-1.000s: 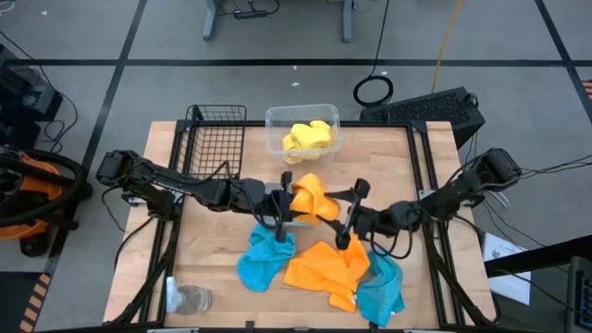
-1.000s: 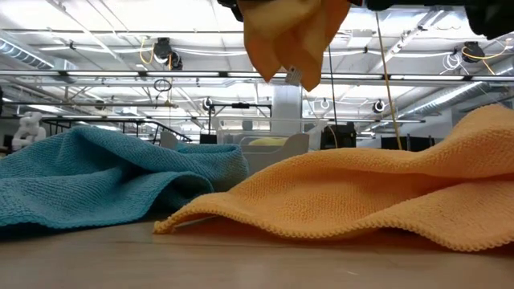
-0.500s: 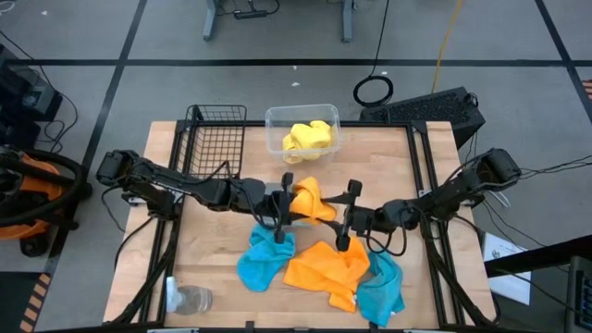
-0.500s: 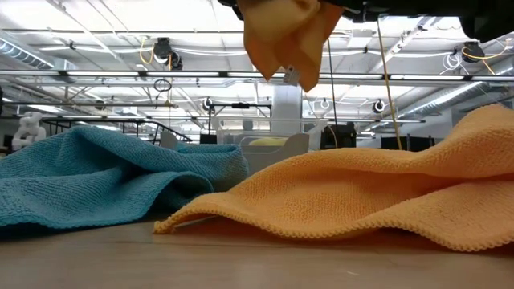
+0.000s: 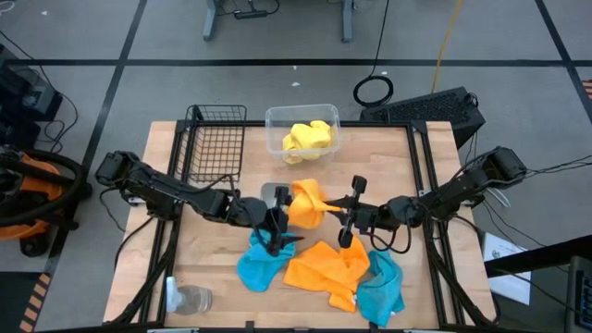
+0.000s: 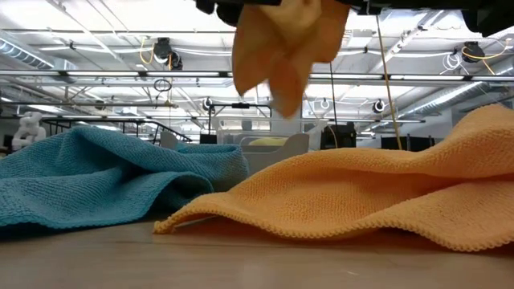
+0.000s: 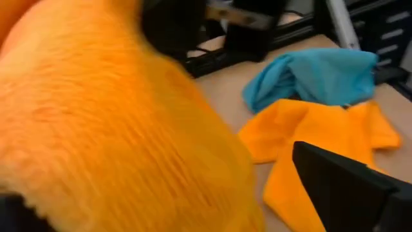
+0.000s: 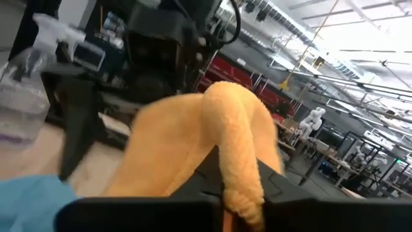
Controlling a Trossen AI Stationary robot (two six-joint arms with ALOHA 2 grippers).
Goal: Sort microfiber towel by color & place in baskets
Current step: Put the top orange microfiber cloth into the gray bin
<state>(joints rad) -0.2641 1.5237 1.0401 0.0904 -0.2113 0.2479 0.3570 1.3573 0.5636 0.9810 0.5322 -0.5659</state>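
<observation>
Above the table's middle, the right gripper (image 5: 344, 215) pinches the orange towel (image 5: 307, 202), lifted for sorting, while the left gripper (image 5: 276, 222) stands open.

Orange towel (image 5: 308, 203) aloft over grey tray (image 5: 270, 193)

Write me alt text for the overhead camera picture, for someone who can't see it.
Seen from above, the right gripper holds an orange towel raised mid-table, with the left gripper open beside it. Below them lie two teal towels and another orange one; behind stand a black wire basket and a clear tub containing a yellow towel.
</observation>
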